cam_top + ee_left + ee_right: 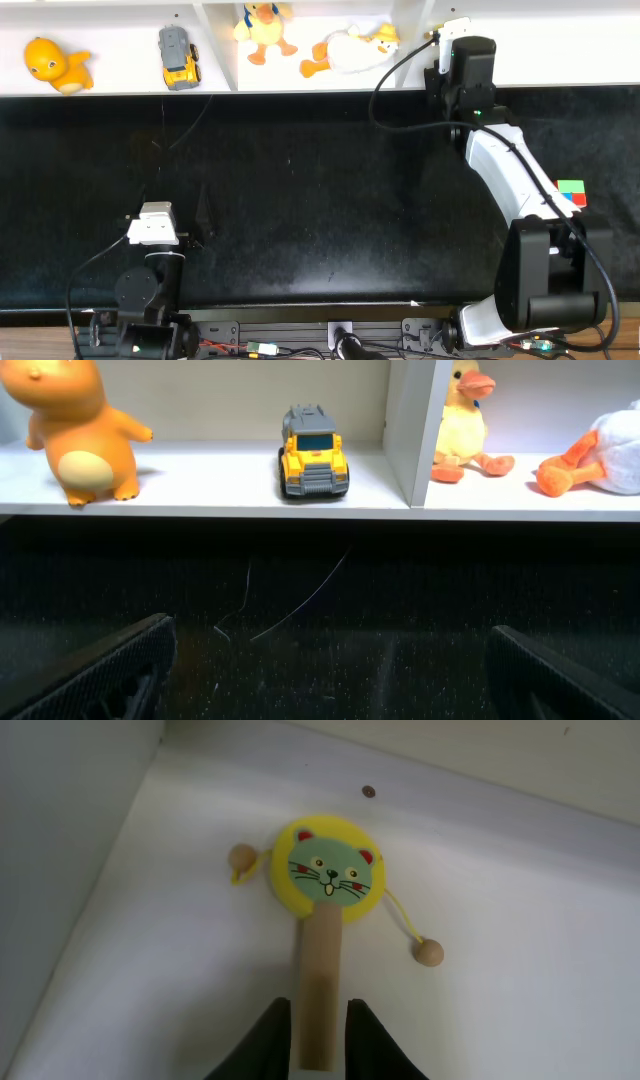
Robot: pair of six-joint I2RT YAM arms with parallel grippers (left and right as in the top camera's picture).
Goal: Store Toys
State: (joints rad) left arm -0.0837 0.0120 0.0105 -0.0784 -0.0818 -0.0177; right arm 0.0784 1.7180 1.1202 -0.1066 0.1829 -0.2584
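Two dark fingers of the right end effector (318,1020) are letting go of the rattle drum (327,878), one finger on each side of its plain wooden handle (320,960). The drum lies flat on the smooth white floor of the shelf (520,900), close to a side wall. Its head is a round yellow disc with a green painted cat face. Two thin cords run from the disc, each ending in a small round wooden bead (429,952).

In the neighbouring compartment, a yellow plush duck (463,420) sits upright and a white plush duck (600,455) with orange feet lies on its side. Beyond the next divider stand a boxy yellow-and-grey toy truck (313,452) and a glossy orange figure (75,420), well apart.

The left end effector (325,680) is low over the matte black tabletop (320,200), facing the shelf, with its fingers spread wide and nothing between them. A multicoloured cube (571,192) rests on the tabletop beside the right arm.
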